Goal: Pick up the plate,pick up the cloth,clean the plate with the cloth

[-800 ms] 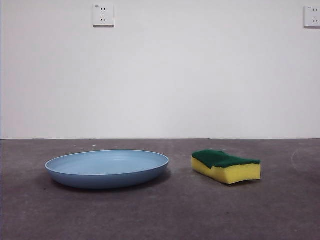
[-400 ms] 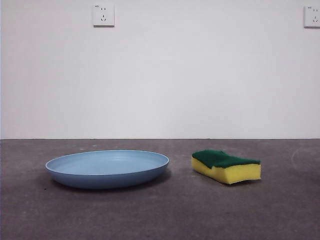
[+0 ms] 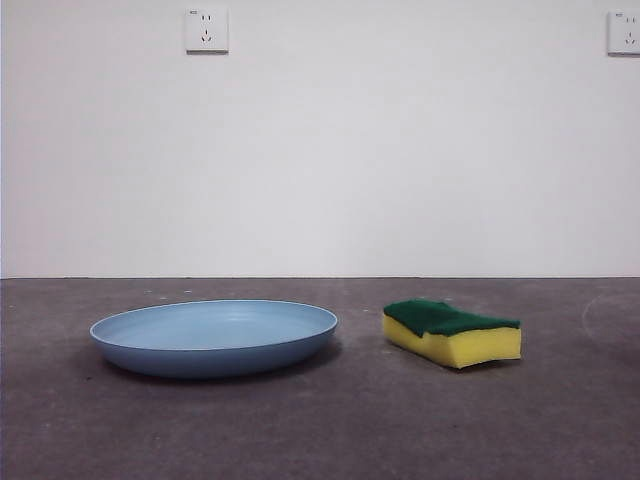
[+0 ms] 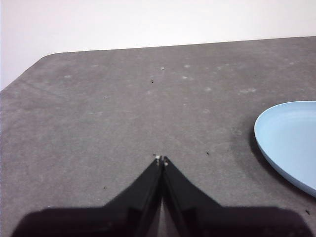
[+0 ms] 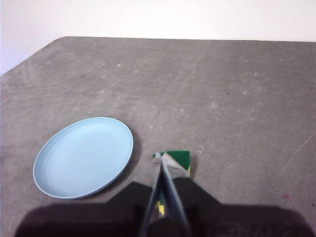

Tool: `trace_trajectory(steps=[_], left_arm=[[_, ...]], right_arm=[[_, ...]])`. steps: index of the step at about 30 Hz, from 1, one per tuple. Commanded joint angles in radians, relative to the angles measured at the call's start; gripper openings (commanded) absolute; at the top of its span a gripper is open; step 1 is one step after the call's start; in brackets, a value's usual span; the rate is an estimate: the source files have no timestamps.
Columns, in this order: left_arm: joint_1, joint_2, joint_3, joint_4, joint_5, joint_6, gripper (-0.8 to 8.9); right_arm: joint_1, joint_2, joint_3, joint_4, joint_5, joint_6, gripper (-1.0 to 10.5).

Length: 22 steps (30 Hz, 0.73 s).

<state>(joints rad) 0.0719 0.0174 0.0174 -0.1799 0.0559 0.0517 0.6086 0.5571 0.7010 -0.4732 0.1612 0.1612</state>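
Observation:
The light-blue plate (image 3: 214, 337) lies flat on the grey table, left of centre in the front view. The cloth (image 3: 452, 332), a yellow sponge with a green top, rests on the table to its right, apart from it. My left gripper (image 4: 161, 160) is shut and empty, hanging above bare table with the plate's edge (image 4: 289, 142) off to one side. High above the table, my right gripper (image 5: 159, 156) is shut and empty; the cloth (image 5: 179, 160) shows partly behind its jaws and the plate (image 5: 84, 156) lies beside it. Neither arm appears in the front view.
The white wall behind the table carries two power sockets (image 3: 206, 30) (image 3: 624, 32). The table's rounded corner (image 4: 44, 58) shows in the left wrist view.

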Motion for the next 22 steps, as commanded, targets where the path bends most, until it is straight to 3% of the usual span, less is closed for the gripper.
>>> trace_trajectory(steps=[1, 22], left_arm=[[0.004, -0.004, -0.013, 0.003, -0.001, -0.006, -0.03], [0.004, -0.004, -0.013, 0.003, -0.001, -0.006, -0.03]], right_arm=[[0.001, -0.001, -0.005, 0.005, 0.003, 0.006, 0.0], [0.001, -0.002, -0.004, 0.004, 0.004, -0.002, 0.0]])
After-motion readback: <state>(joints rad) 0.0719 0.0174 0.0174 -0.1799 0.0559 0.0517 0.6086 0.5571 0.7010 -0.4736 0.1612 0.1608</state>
